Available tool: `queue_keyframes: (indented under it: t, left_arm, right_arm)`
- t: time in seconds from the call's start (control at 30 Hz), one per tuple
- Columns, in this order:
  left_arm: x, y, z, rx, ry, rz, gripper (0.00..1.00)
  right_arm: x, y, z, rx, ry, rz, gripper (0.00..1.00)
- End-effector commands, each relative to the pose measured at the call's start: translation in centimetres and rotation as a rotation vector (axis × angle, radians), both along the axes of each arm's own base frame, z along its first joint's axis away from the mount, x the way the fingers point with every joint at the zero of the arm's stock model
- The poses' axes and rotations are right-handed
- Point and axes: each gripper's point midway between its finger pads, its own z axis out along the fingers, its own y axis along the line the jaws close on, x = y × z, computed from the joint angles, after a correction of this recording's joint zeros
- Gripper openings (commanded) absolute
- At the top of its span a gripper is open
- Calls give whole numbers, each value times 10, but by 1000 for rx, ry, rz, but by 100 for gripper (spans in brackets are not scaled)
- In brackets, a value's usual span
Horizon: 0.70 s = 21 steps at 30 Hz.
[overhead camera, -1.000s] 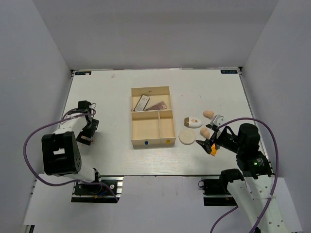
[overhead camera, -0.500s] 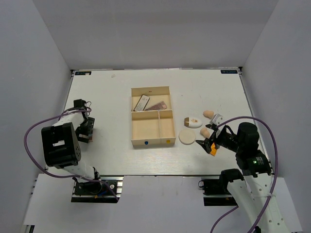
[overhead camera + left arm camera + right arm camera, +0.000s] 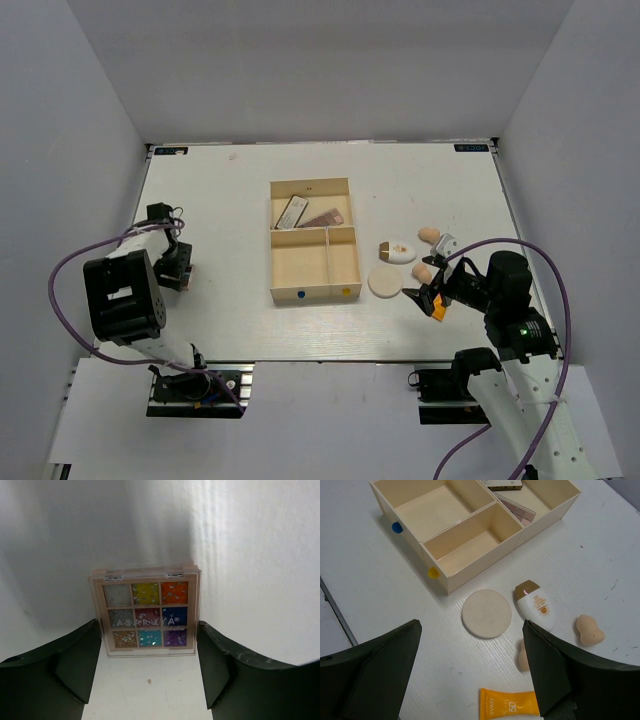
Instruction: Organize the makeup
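Note:
The multicoloured palette [image 3: 146, 612] lies flat on the white table. My left gripper [image 3: 149, 660] is closed on the palette, one finger at each side. In the top view the left gripper [image 3: 172, 264] covers the palette at the table's left. My right gripper [image 3: 427, 296] is open and empty above the orange tube [image 3: 512, 706]. Ahead of it lie the round cream puff [image 3: 486, 614], the white sunscreen bottle [image 3: 536, 606] and two peach sponges [image 3: 590, 630] [image 3: 522, 656]. A brownish palette [image 3: 324, 218] lies in the tray's back compartment.
The cream three-compartment tray [image 3: 272, 262] stands mid-table, also in the right wrist view [image 3: 440, 575]. A second flat item [image 3: 291, 211] lies beside the brownish palette. The two front compartments hold nothing. Grey walls enclose the table on three sides.
My left gripper has moved a little back and left, and now grips the multicoloured palette. The right arm and the items near it have not moved.

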Motion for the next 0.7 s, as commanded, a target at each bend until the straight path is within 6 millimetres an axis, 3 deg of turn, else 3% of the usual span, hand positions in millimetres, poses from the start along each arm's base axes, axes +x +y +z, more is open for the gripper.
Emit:
queue_keyframes:
  t: [0.0, 0.07, 0.13, 0.17, 0.2, 0.3, 0.47, 0.53, 0.6, 0.63, 0.67]
  left_arm:
    - [33, -25, 11, -99, -159, -137, 26]
    - [50, -40, 33, -134, -270, -243, 20]
    - [73, -67, 65, -199, -453, -470, 15]
    - [75, -90, 76, -263, -525, -616, 14]
    - [90, -97, 96, -248, -642, -701, 12]
    - [106, -121, 132, -256, -767, -874, 9]
    - [116, -148, 146, -253, -735, -1027, 8]
    - [124, -166, 164, -232, -784, -1124, 8]
    - [130, -182, 166, -243, -785, -1198, 8]
    - [137, -201, 183, -232, -818, -1269, 8]
    - [141, -209, 172, -237, -786, -1320, 8]
  right_arm:
    - [3, 2, 6, 13, -20, 1, 87]
    - [4, 2, 6, 12, -23, 1, 87]
    - [4, 2, 5, 13, -17, 0, 87]
    - [5, 2, 4, 13, -13, 0, 87]
    - [6, 2, 5, 12, -15, -4, 87]
    - [9, 1, 2, 7, -5, -17, 87]
    - [14, -2, -1, 3, 8, -46, 86]
    - [17, -3, -2, 2, 13, -58, 86]
    - [19, -4, -4, -1, 20, -66, 86]
    - [20, -4, -5, -2, 22, -67, 86]
    - [21, -4, -6, -3, 29, -74, 86]
